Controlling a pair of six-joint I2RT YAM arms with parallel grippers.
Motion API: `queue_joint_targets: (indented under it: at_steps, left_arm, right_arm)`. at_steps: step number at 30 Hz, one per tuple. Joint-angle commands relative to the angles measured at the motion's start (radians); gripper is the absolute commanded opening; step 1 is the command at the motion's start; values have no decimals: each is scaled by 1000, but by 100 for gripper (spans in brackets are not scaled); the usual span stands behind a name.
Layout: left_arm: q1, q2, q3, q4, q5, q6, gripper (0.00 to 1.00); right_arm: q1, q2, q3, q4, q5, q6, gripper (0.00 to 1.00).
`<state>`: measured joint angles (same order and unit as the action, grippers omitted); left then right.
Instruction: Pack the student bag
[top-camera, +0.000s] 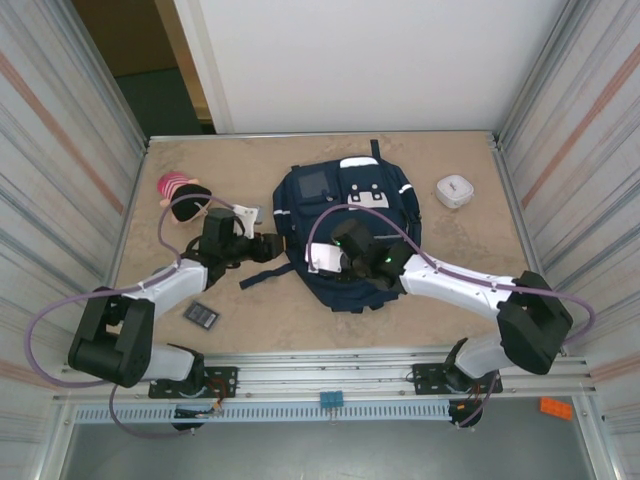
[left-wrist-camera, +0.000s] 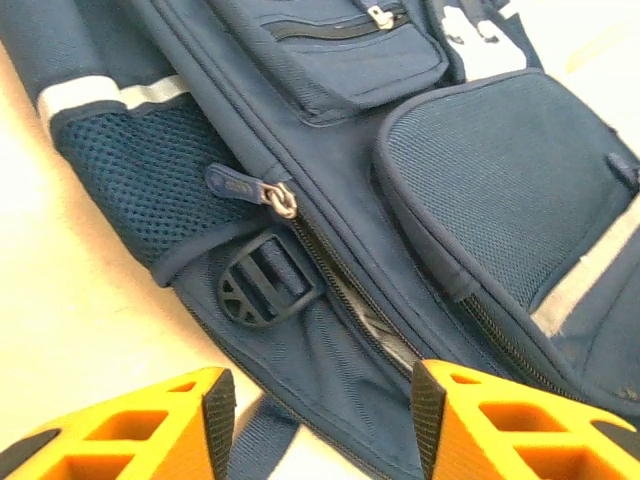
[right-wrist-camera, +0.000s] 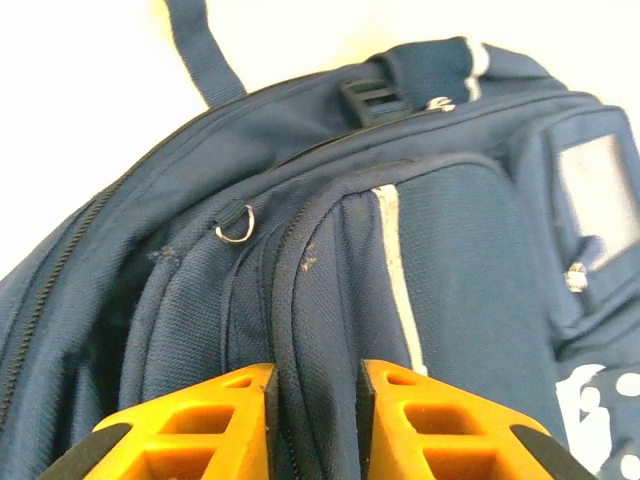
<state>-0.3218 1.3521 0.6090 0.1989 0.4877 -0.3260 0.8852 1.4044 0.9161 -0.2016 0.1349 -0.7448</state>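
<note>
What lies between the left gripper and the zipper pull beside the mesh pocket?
In the left wrist view, a dark round strap buckle on the student bag sits between the zipper pull and the open left gripper.

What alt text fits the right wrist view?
The right gripper, orange fingers nearly together, pinches a piped seam on the navy student bag. A small metal ring sits up-left of it, a white stripe runs just above, and pale table shows beyond.
</note>
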Motion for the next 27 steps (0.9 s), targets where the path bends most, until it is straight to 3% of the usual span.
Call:
queue_joint_targets:
  at_steps: [1,9,14,17,19,20,24,27]
  left_arm:
    - [-16,-37,-26,70,86,-131,54]
    - [-182,36,-29,253,23,-460,59]
    - [-211,168,-11,428,45,-610,58]
    - [-215,211,7,523,69,-675,49]
    - [-220,204,20,528,67,-705,43]
    - [-225,191,26,525,58,-705,37]
    - [-238,145,63,438,23,-672,6]
    - [-238,121,83,419,28,-677,0]
  right_arm:
    - [-24,-73,16,60,-22,-9,24]
    - [-72,-109,13,51,-66,-9,24]
    - [-82,-137,0,39,-84,0,25]
    - [-94,-173,-11,27,-97,44,30]
    - [-96,-202,-20,14,-91,111,43]
    - [-92,-222,-27,8,-101,156,53]
    - [-40,-267,-107,63,-71,243,68]
    - [-19,-247,-136,82,-27,249,75]
